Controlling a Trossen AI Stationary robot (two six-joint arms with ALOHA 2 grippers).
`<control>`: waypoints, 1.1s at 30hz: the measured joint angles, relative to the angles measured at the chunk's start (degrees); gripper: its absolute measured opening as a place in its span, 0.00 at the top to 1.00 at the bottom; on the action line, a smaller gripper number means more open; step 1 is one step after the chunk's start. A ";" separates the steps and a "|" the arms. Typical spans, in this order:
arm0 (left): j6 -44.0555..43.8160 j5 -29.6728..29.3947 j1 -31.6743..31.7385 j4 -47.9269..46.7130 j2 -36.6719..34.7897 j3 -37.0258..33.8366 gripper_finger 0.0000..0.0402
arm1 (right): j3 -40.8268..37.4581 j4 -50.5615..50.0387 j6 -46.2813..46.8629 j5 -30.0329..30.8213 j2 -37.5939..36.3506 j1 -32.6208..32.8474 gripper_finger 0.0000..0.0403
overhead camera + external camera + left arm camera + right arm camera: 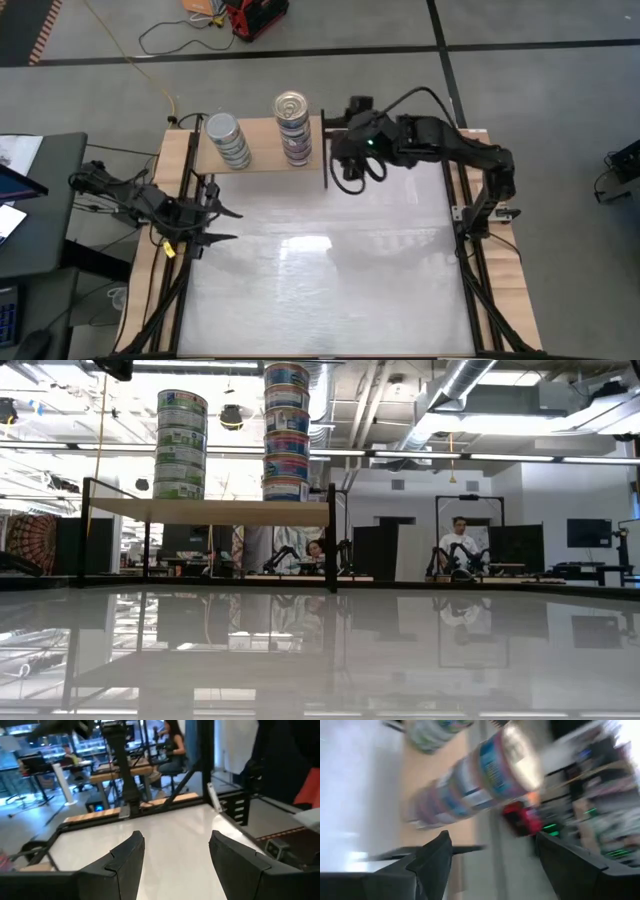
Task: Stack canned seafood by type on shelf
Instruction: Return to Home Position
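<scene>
Right gripper, fingers apart and empty, hangs just beside the blue-pink tin stack on the shelf; left gripper is likewise spread.

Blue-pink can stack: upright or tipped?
Upright. Low view shows the blue-pink stack standing straight on the shelf, cans aligned; right hand is clear of it.

Seen from the right wrist, the stacked tins on the shelf smear with blur; we cannot read their labels or count them.
</scene>
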 joint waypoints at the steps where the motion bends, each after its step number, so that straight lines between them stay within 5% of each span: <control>1: -0.09 -0.04 -0.37 0.18 -0.54 0.00 0.47 | 0.00 -2.60 4.25 -1.66 -0.51 0.28 0.21; 8: -0.55 -2.49 -1.91 -0.72 -4.72 -0.01 0.47 | -0.02 -15.50 24.44 -6.94 -4.29 4.00 0.21; 14: -0.35 -0.15 -4.19 -0.09 -5.32 -1.33 0.47 | -7.89 -11.50 30.79 -5.61 -9.93 10.00 0.21; 22: 0.69 -2.60 -8.35 -0.85 -8.28 -1.36 0.47 | -33.24 4.57 37.72 1.38 -25.04 16.67 0.21; 33: 0.34 -0.82 -11.16 -2.50 -7.58 -2.20 0.47 | -70.71 36.83 39.37 -7.35 -43.92 13.53 0.21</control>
